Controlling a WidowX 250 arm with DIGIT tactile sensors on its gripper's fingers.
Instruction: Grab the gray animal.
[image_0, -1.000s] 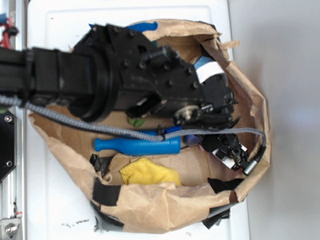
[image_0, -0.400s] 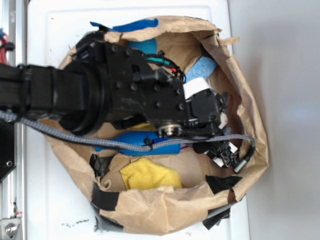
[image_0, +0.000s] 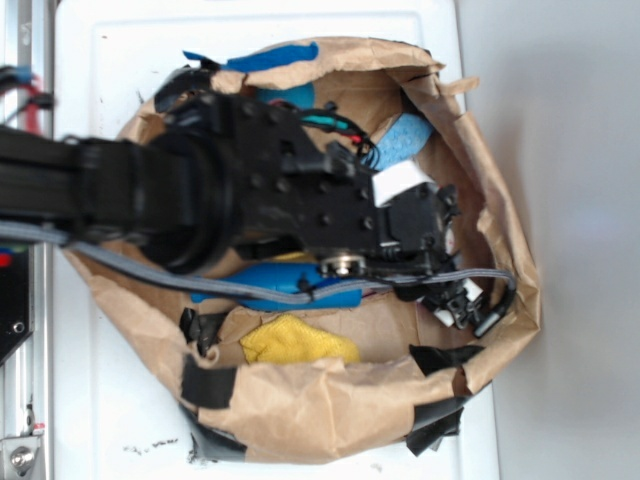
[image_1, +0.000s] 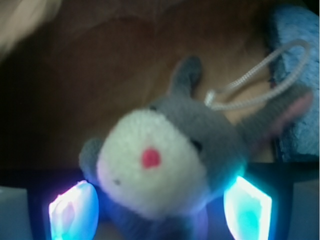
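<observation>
- Claw (image_1: 160, 210) was spread apart, one glowing finger (image_1: 72, 210) each side of the gray animal (image_1: 165, 160), frame center-bottom.
- Best approach: drop further, center on the head, avoid the white loop (image_1: 255, 82), then squeeze.

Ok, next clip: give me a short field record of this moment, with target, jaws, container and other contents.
target: gray bunny, face toward the wrist camera, a white loop of cord by its ears
jaws: gripper open, one glowing pad on each side of the bunny
contact: cannot tell
container: brown paper bag on a white surface
other contents: blue handled tool, yellow cloth, light blue sponge
</observation>
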